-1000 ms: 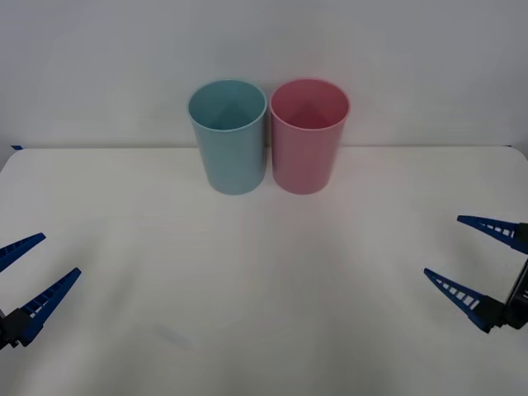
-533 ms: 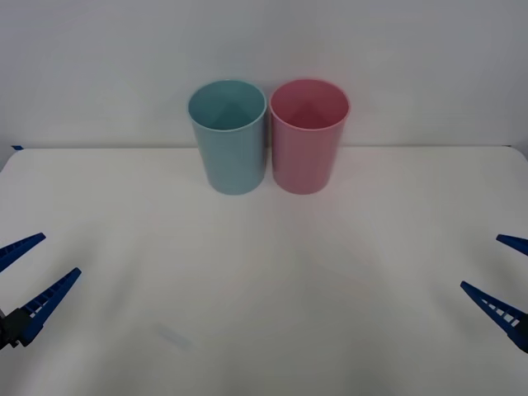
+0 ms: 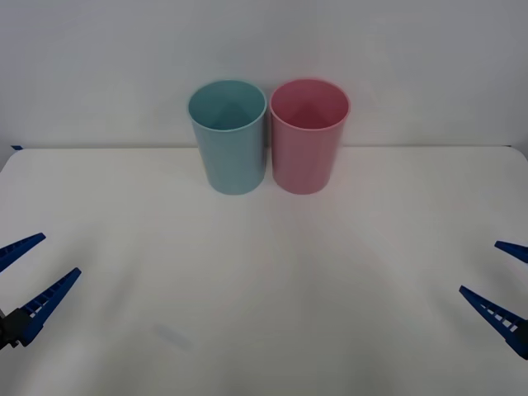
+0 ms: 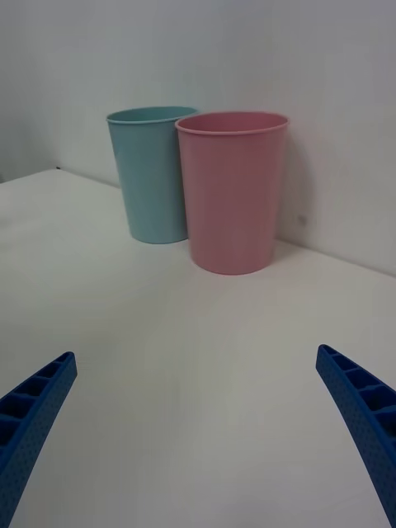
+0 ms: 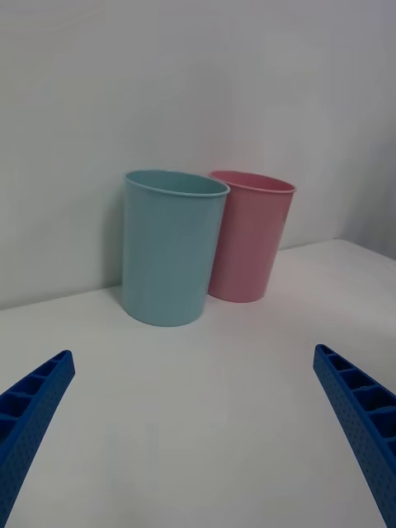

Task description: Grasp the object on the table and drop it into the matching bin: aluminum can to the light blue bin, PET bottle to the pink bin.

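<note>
The light blue bin (image 3: 229, 148) and the pink bin (image 3: 307, 153) stand upright side by side at the back of the white table (image 3: 264, 280), blue on the left. The object, aluminum can or PET bottle, is out of view. My left gripper (image 3: 60, 254) is open at the table's front left, with nothing between its fingers. At the front right, my right gripper (image 3: 479, 266) is open and holds nothing too. From the right wrist, the pink bin (image 4: 233, 198) is nearer than the light blue bin (image 4: 153, 177). From the left wrist, the light blue bin (image 5: 169, 247) stands before the pink bin (image 5: 252, 239).
A plain pale wall rises right behind the two bins. The white tabletop stretches bare between both grippers and the bins. A small blue mark (image 3: 16, 147) sits at the table's far left corner.
My right gripper has drawn back to the right and slightly down, toward the edge of the front view. The left gripper and both bins have not moved.
</note>
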Robot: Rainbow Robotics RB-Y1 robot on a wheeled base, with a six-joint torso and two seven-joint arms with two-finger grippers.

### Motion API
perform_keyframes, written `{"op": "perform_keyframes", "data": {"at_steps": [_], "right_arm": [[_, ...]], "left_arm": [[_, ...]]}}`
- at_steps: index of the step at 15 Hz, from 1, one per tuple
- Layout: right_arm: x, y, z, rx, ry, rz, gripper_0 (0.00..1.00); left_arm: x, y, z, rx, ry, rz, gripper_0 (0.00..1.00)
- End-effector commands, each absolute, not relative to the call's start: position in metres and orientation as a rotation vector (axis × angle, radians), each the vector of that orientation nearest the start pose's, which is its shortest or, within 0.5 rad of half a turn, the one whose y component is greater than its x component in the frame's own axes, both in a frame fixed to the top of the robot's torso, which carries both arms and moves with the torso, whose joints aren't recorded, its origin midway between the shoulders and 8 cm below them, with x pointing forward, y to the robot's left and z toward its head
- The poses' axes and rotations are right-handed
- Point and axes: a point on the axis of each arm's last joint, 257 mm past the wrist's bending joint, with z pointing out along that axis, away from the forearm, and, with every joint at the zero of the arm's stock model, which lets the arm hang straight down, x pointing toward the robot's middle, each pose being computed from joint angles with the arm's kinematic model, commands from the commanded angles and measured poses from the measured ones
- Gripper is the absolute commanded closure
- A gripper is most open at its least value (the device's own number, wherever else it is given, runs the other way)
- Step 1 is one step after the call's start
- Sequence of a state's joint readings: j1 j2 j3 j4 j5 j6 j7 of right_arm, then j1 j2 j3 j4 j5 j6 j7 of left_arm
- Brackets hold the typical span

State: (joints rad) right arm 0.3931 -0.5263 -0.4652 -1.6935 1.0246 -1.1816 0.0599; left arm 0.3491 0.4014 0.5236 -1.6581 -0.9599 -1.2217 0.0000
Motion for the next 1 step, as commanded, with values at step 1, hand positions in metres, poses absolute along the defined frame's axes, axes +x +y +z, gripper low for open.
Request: {"op": "perform_keyframes", "data": {"at_steps": [1], "right_arm": [[0.3363,-0.3289,-0.1914,-0.665,1.546,0.474,0.0]], "left_arm": [[0.3423,0.3297,-0.1689,0.465,1.441,-0.567,0.0]]}}
